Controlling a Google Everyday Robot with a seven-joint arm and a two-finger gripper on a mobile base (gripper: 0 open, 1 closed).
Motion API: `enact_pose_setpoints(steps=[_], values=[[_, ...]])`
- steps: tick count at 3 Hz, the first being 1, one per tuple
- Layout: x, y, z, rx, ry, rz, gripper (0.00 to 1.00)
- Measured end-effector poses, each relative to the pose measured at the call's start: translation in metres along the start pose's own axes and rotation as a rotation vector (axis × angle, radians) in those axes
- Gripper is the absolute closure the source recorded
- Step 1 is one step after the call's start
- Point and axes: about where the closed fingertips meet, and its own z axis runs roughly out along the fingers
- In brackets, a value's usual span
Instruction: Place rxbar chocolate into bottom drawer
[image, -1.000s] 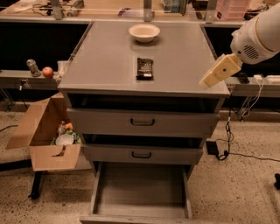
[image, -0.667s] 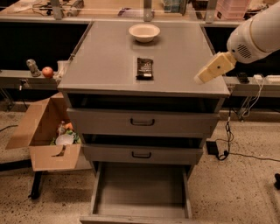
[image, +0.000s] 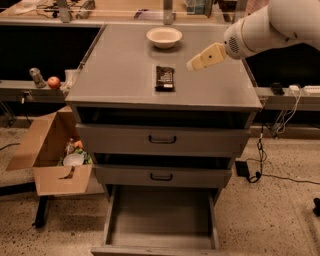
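Gripper (image: 198, 62) hovers above the cabinet top (image: 115, 75), just right of the rxbar chocolate (image: 164, 78) — bar lies flat, long axis front-to-back, not held. Whether the gripper is open or closed I cannot tell. Bottom drawer (image: 160, 217) stands open.

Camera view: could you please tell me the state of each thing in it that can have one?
rxbar chocolate: lying flat on the cabinet top, ungrasped.
bottom drawer: pulled open, bar not in it.
middle drawer: looks closed.
top drawer: looks closed.
bowl: upright on the cabinet top.
cardboard box: flaps open, items inside.
gripper: above the cabinet top, right of the bar, apart from it.
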Motion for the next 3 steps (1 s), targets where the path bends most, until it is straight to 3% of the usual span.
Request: enact_pose_setpoints(steps=[1, 2, 3], values=[[0.000, 0.000, 0.000, 0.000, 0.000, 0.000, 0.00], [-0.007, 0.010, 0.017, -0.010, -0.001, 0.051, 0.00], [-0.026, 0.023, 0.047, 0.014, 0.010, 0.111, 0.00]])
